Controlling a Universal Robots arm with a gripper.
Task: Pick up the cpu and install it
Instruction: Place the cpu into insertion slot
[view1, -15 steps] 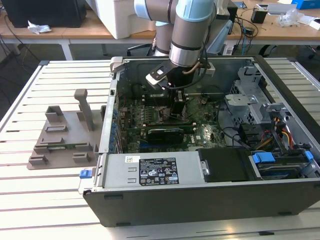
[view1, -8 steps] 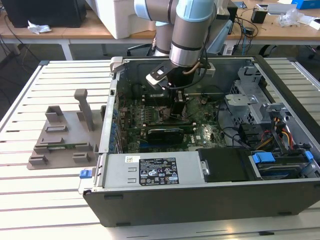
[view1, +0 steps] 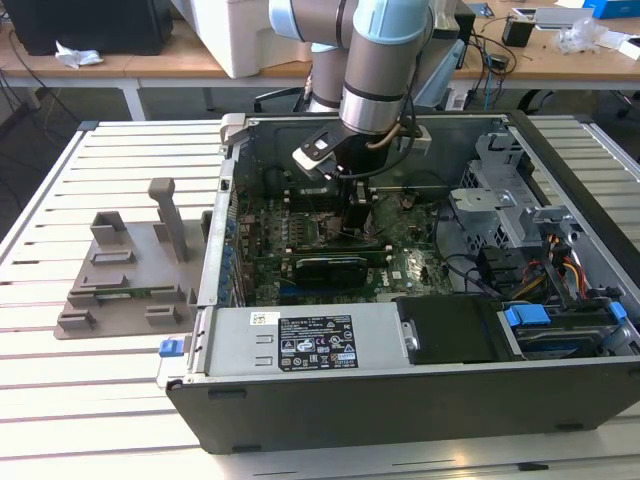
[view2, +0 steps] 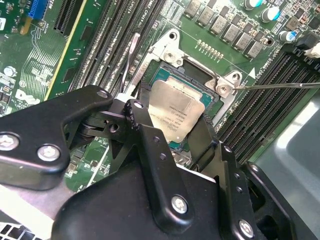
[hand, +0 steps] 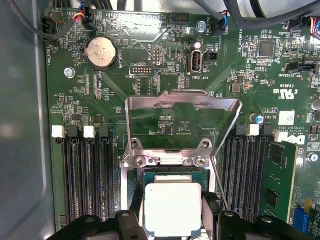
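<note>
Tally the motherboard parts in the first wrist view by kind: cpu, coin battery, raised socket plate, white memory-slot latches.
cpu: 1
coin battery: 1
raised socket plate: 1
white memory-slot latches: 4
Total: 7

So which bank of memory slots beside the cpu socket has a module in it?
The far bank, away from the grey case wall: a green module stands in it. The wall-side bank is empty.
</note>
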